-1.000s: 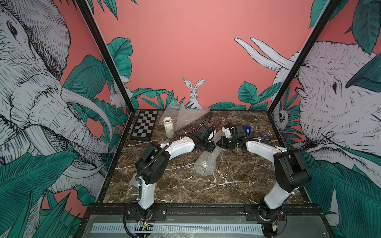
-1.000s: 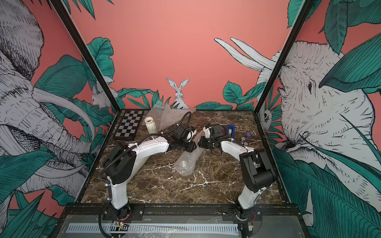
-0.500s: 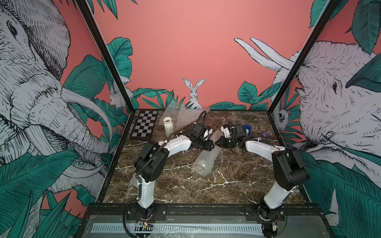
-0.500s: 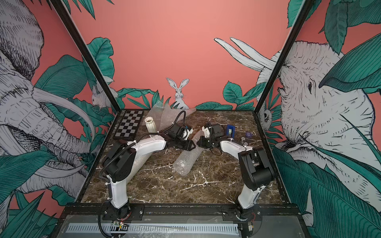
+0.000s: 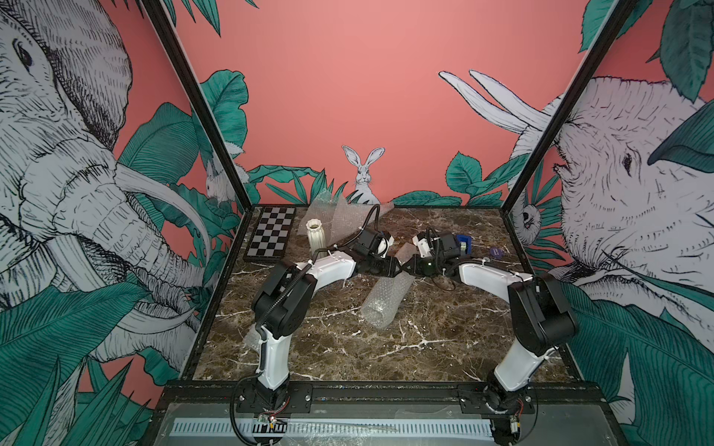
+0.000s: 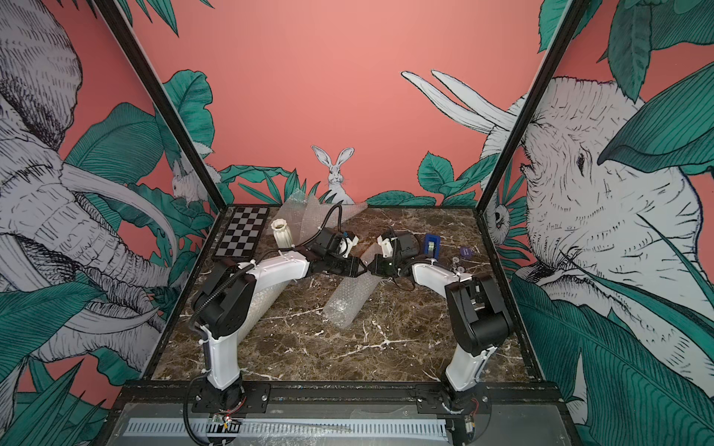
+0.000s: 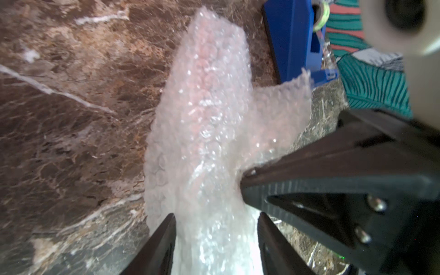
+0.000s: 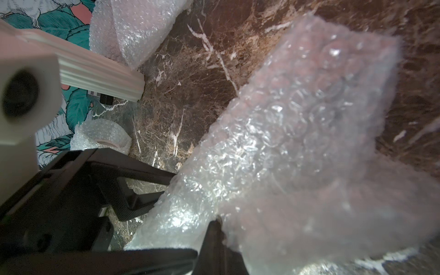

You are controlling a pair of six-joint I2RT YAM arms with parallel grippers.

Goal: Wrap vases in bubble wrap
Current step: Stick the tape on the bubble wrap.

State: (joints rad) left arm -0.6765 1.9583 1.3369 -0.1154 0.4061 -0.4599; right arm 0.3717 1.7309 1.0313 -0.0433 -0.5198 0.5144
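Two sets of jaws meet tip to tip at mid-bench [image 5: 425,347], over the far end of the bubble-wrap roll [image 5: 386,299]. The roll lies slantwise on the marble, its near end pointing to the front and a little left. Of the pair, the left jaws stand narrowly apart, one finger [image 7: 159,245] on each side of the roll. Wrap fills the gap btwn them, and I can't tell if they press it. Opposite, the right jaws are closed, pinching a loose flap [image 7: 281,107] of the same wrap at its edge (in the left wrist view the flap runs straight into their tip).

Room: bare marble shows across the front half of the bench, from the roll's near end to the front edge, and rightward as far as the right arm [image 5: 541,309].

Back is tight. The white fluted vase [image 5: 317,236] stands upright at back left, just beside the chequered board [image 5: 272,235], which sits along the left edge. Loose bubble-wrap sheets [image 5: 342,216] stand up along the back edge, just behind the vase & the left wrist. The blue tape dispenser [image 6: 432,245] is just behind the right wrist, and a purple disc [image 5: 495,253] lies near the right edge. A 2nd wrapped bundle [image 6: 264,305] lies along the left side, partly hidden behind the left arm [image 6: 270,270].
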